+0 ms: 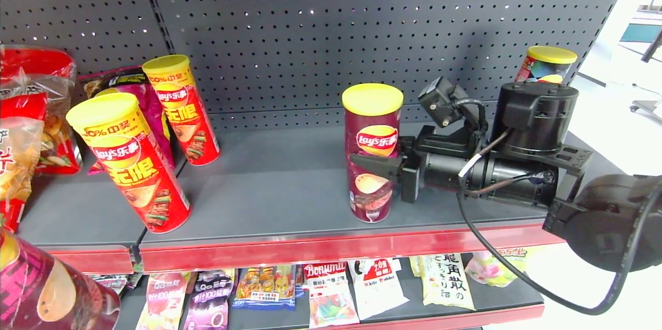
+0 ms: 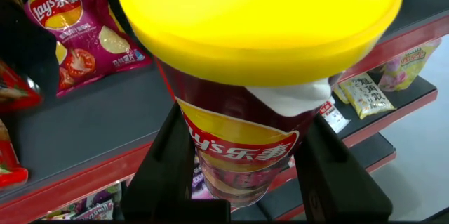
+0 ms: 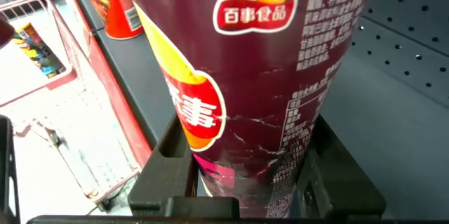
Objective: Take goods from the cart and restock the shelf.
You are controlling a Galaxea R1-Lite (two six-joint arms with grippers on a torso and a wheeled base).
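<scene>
The right gripper point(image 1: 364, 164) is clamped around the middle of a maroon can point(image 1: 373, 128), which stands upright near the front of the shelf point(image 1: 289, 180). Its base seems to rest on the board, though contact is hard to confirm, so only letting go appears left. The left gripper point(image 2: 245, 175) grasps a second maroon can point(image 2: 259, 13), not yet shelved. Two red cans point(image 1: 134, 164) stand further left.

My backdrop
I see a grey pegboard panel point(image 1: 320, 30), light through its holes; pale floor point(image 1: 613, 128) to the right.
</scene>
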